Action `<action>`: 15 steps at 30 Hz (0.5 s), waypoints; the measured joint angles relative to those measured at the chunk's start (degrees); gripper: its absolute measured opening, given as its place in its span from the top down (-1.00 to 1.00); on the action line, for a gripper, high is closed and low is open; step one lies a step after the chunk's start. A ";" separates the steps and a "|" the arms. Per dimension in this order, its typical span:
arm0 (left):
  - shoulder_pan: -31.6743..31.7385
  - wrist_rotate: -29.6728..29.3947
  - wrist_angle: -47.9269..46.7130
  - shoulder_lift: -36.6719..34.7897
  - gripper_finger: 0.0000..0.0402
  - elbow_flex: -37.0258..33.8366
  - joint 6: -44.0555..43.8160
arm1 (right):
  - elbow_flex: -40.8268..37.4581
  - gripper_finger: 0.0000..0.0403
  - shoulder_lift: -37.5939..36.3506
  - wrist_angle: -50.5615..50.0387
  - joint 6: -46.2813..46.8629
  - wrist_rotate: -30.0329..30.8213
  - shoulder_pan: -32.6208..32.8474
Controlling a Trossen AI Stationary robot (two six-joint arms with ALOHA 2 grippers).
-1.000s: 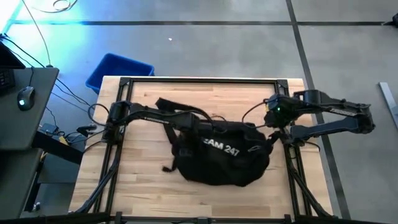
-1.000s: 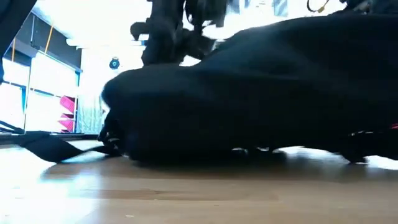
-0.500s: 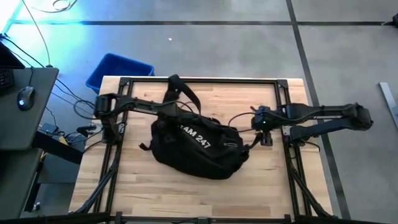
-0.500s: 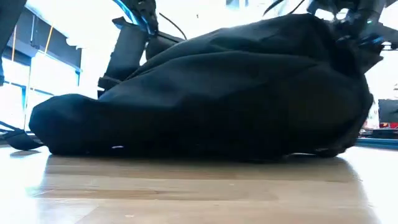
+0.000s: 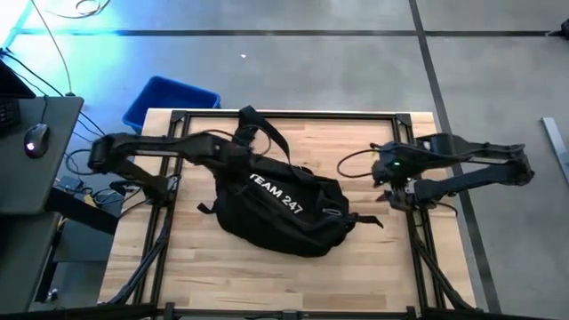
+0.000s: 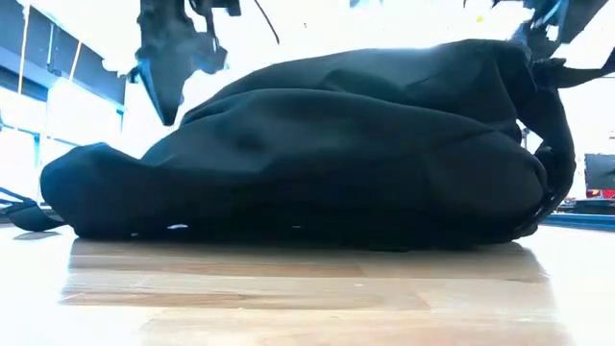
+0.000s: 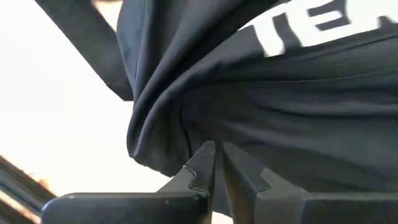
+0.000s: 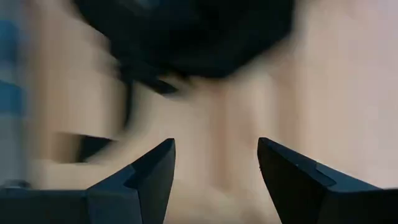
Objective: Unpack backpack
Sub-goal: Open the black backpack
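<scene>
The black backpack (image 5: 280, 209) lies flat on the wooden table (image 5: 204, 276), its white "TEAM 247" lettering (image 5: 276, 191) facing up. Its long straps (image 5: 258, 129) trail toward the far edge. My left gripper (image 5: 238, 153) hangs shut, pointing down, just above the backpack's far left part; in the low view its tips (image 6: 168, 115) stand clear of the fabric. In the left wrist view the shut gripper (image 7: 216, 155) shows with black cloth (image 7: 298, 106) beyond it. My right gripper (image 5: 384, 176) is open over bare table beyond the backpack's right end, nothing in it (image 8: 216, 146).
A blue bin (image 5: 169, 100) stands on the floor past the table's far left corner. Black frame rails (image 5: 284, 114) run along the table's far edge and sides. A desk with a mouse (image 5: 36, 138) is at the left. Bare wood lies near the front edge.
The backpack has been slid toward the table's left and turned about, so the lettering now runs aslant and the straps lie toward the far edge. My left gripper has gone left and up, clear of the fabric. My right gripper followed left, then drew back toward the right edge.
</scene>
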 joint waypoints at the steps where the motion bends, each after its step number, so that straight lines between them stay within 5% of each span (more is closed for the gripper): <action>1: -0.26 0.32 0.87 -1.32 0.91 0.75 0.99 | -1.05 -0.06 -1.21 3.27 2.28 -1.04 1.04; 8: -4.27 1.53 17.52 -2.71 0.83 4.73 12.61 | -9.56 -0.06 -0.60 25.90 13.62 4.50 10.57; 15: -4.57 7.48 37.25 3.46 0.79 4.79 22.25 | -11.03 -0.19 7.94 28.56 23.50 17.32 17.78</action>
